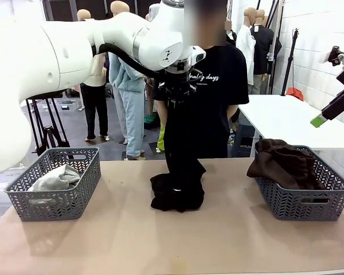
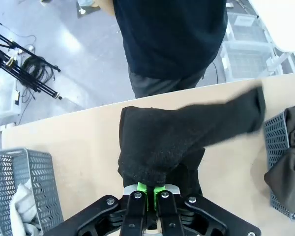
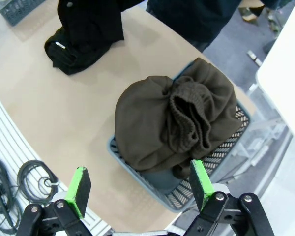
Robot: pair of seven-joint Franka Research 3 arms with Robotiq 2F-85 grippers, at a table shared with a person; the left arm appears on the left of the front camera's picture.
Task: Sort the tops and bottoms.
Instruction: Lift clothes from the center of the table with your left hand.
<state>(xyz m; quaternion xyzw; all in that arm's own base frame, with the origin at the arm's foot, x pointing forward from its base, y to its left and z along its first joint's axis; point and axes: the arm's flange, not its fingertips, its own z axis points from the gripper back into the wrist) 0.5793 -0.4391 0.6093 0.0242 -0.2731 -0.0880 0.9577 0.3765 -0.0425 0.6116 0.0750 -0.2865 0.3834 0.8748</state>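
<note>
hanging from the left gripper (image 2: 148,189), black garment (image 1: 180,172) trails mid-table.

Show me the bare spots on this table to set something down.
Bare tabletop: between the left basket and the black garment, between that garment and the right basket, and along the near edge. Crowded: the middle, where the garment hangs, and the right basket, heaped with brown trousers.

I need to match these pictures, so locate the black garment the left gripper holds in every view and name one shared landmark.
Front view: the black garment hangs at centre from the left gripper, lower end piled on the table.
Left wrist view: centre, draped above the gripper.
Right wrist view: top left.
Shared landmark: the basket with dark brown trousers, at the table's right end.
</note>
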